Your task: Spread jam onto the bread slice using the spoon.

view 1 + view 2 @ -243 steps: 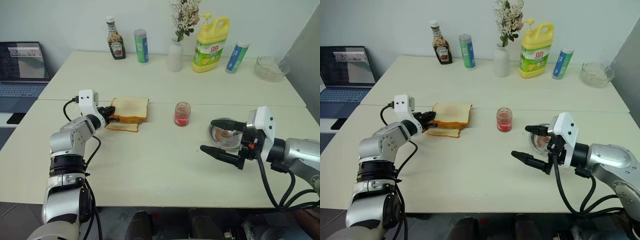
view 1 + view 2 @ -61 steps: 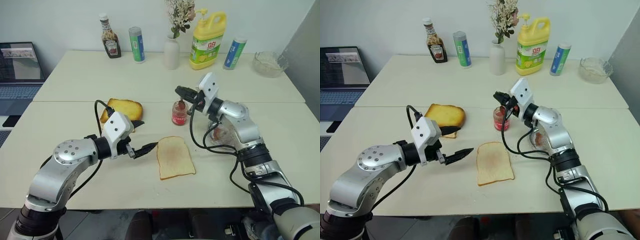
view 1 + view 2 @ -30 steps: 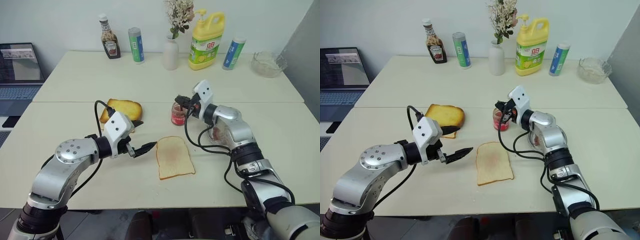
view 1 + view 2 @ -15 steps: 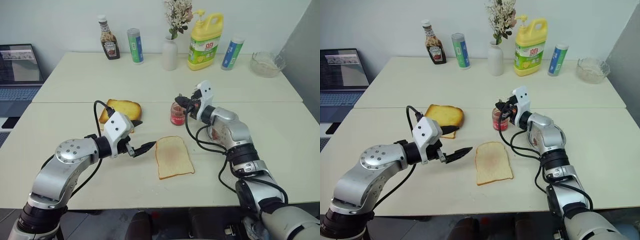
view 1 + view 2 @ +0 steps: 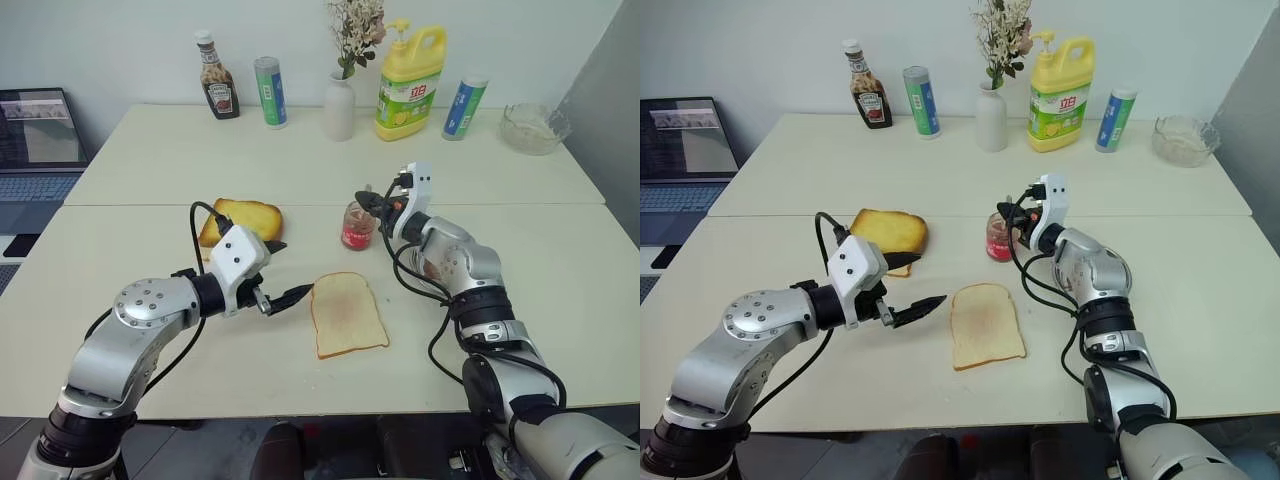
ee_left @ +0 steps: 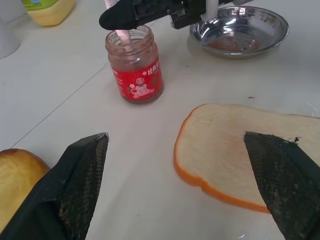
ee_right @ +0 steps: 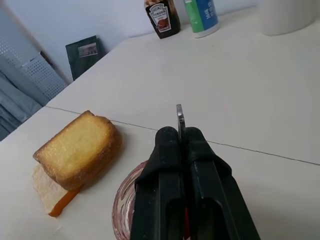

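The jam (image 5: 358,225), a small clear jar with a red label, stood near the middle of the pale table (image 5: 150,160), lid off. It serves as the reference point below.

The right gripper (image 5: 368,200) hovered directly above the jar mouth, its two black fingers (image 7: 172,165) clenched together on the spoon (image 7: 180,117). The handle end stood up between the fingertips; in the left wrist view the spoon ran down into the jar, its lower end inside the glass.

The bread slice (image 5: 347,314) lay flat on the table on the robot's side of the jar, near it and not touching it. Its face was pale, with a faint reddish tint toward the centre.

The left gripper (image 5: 283,271) hovered low over the table, to the jar's left and nearer the robot, just beside the left edge of the bread slice. Its fingers (image 6: 82,175) were spread wide and held nothing.

A toasted slice (image 5: 243,217) sat well to the jar's left, resting on a paler piece of bread. A round steel dish (image 6: 239,31), smeared red inside, stood just to the jar's right. Beyond the jar, along the far edge of the table, stood a ketchup bottle (image 5: 211,62), a white vase (image 5: 340,105) and a yellow detergent jug (image 5: 408,68).
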`<action>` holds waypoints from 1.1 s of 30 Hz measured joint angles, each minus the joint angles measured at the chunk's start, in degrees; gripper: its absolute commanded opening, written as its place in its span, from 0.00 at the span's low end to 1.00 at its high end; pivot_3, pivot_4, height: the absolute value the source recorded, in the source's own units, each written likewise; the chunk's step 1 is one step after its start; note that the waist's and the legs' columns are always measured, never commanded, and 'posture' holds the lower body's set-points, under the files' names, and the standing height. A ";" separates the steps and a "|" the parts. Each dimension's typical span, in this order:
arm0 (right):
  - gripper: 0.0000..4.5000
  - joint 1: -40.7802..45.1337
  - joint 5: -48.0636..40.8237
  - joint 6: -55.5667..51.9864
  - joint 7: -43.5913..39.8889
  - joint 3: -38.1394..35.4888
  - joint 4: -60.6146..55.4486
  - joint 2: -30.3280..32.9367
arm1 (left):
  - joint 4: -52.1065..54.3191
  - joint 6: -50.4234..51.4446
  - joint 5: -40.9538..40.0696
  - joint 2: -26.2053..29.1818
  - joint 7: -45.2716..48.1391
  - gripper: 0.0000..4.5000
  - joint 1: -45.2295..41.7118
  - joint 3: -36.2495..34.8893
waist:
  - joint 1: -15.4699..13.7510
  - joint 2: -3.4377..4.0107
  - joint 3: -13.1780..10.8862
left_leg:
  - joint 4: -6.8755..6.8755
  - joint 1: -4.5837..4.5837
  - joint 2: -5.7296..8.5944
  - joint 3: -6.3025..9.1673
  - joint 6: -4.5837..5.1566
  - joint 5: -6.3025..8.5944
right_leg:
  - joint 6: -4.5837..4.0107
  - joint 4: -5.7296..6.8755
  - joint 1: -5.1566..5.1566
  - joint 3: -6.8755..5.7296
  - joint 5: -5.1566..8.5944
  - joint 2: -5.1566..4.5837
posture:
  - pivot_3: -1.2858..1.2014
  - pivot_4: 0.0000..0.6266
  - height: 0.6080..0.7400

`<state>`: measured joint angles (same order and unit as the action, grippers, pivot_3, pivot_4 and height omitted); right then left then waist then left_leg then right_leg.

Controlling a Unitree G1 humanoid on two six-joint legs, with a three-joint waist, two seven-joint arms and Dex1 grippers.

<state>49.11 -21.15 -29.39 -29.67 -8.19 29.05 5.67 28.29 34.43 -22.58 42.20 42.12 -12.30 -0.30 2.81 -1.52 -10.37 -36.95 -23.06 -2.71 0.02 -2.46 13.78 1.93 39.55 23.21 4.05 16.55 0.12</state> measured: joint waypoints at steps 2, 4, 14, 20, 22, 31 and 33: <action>0.01 0.18 -0.60 -0.96 0.57 -0.44 -0.08 -0.01 | -0.10 -0.09 0.08 0.00 0.01 1.00 0.00 0.00 | 0.09 0.00 0.00 | 0.00 0.00 0.00 0.00 0.00 0.00 | 0.00 0.00 0.00 0.00 0.00 0.00 | 0.52 0.24 1.00; 0.01 0.36 -1.00 -1.72 1.11 -0.81 -0.18 0.00 | -0.15 -0.13 0.15 0.00 0.02 1.00 0.00 0.00 | 0.10 0.00 0.00 | 0.01 0.00 0.00 0.00 0.00 0.00 | 0.00 -0.01 0.00 0.00 0.00 0.00 | 0.52 0.24 1.00; 0.01 0.32 -2.92 -5.01 2.67 -0.80 -4.60 -0.31 | -0.88 -0.37 0.42 -0.02 0.05 1.00 0.00 0.02 | 0.12 0.01 -0.01 | 0.03 -0.03 0.00 -0.01 0.00 0.00 | 0.00 -0.04 0.03 0.00 0.00 0.00 | 0.52 0.24 1.00; 0.01 0.33 -5.17 -7.20 4.98 -2.68 -5.74 -1.28 | -0.96 -1.19 0.49 -0.36 0.06 1.00 -0.01 0.05 | 0.18 0.01 -0.01 | 0.03 -0.03 0.00 -0.01 0.00 0.00 | 0.00 -0.04 0.03 0.00 0.00 0.00 | 0.52 0.24 1.00; 0.01 0.33 -5.77 -7.77 5.56 -3.43 -5.74 -1.37 | -0.97 -1.24 0.64 -0.38 0.07 1.00 -0.01 0.05 | 0.21 0.01 -0.01 | 0.04 -0.03 0.00 -0.01 0.00 0.00 | 0.00 -0.04 0.03 0.00 0.00 0.00 | 0.52 0.24 1.00; 0.01 0.53 -9.48 -10.88 8.73 -6.87 -5.74 -1.60 | -1.16 -1.45 1.28 -0.69 0.42 1.00 -0.03 0.06 | 0.30 0.01 -0.01 | 0.04 -0.04 0.00 -0.01 0.01 0.00 | 0.00 -0.06 0.03 0.01 0.00 0.01 | 0.52 0.24 1.00; 0.01 0.85 -10.16 -11.49 9.39 -7.59 -5.74 -1.68 | -1.19 -1.61 1.32 -0.85 0.70 1.00 -0.04 0.07 | 0.30 0.01 -0.01 | 0.05 -0.04 0.00 -0.01 0.00 0.00 | 0.00 -0.06 0.03 0.00 0.00 0.01 | 0.52 0.24 1.00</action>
<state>49.96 -31.31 -40.88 -20.29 -15.78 23.31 3.99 27.10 32.82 -21.25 41.35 42.82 -12.34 -0.23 3.11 -1.51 -10.38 -36.91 -23.10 -2.71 0.00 -2.46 13.79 1.94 39.49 23.24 4.05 16.55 0.12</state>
